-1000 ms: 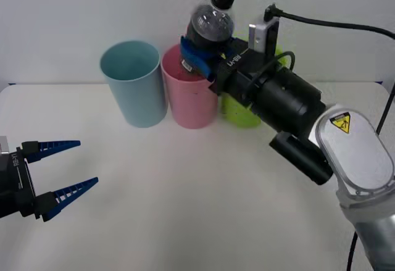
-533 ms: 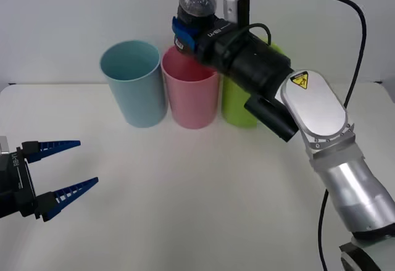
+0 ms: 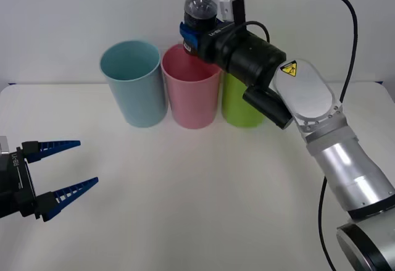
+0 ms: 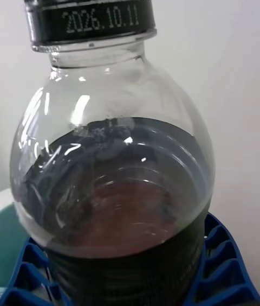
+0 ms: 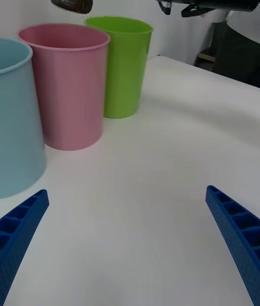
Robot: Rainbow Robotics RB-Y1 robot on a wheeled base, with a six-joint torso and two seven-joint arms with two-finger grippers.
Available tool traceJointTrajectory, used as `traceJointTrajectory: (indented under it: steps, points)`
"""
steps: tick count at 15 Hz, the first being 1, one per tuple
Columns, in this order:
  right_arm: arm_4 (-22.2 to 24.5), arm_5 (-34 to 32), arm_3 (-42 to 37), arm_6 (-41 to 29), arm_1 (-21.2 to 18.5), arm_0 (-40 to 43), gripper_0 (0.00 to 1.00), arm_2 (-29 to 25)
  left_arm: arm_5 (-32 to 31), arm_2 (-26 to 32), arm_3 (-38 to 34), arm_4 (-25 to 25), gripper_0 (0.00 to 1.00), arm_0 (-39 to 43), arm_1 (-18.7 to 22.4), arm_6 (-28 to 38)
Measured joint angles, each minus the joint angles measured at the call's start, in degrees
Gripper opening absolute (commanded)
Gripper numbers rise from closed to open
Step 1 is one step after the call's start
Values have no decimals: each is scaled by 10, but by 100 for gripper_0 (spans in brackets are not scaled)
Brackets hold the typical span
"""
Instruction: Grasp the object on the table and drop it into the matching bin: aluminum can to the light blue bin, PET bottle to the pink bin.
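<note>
Bottle [image 3: 200, 13] is clamped upright in the right gripper's [image 3: 196, 36] jaws, hanging over the pink bin [image 3: 191, 87], bottom just above the rim. Neck ring reads "2026.10.11", and there's a barcode label low on the side. Left gripper [image 3: 65, 172] sits low over the tabletop [image 3: 185, 197], jaws wide open, nothing between them.

White table [image 3: 185, 209]: light blue bin [image 3: 133, 83], pink bin [image 3: 191, 89], green bin [image 3: 241, 107] upright in row, touching.
</note>
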Motion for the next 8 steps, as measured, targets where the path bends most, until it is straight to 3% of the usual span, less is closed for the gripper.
traceJointTrajectory:
  steps: [8]
  points:
    - [6, 0, 20, -12, 0, 0, 0, 9, 0, 0, 0, 0, 100, 0, 0, 0]
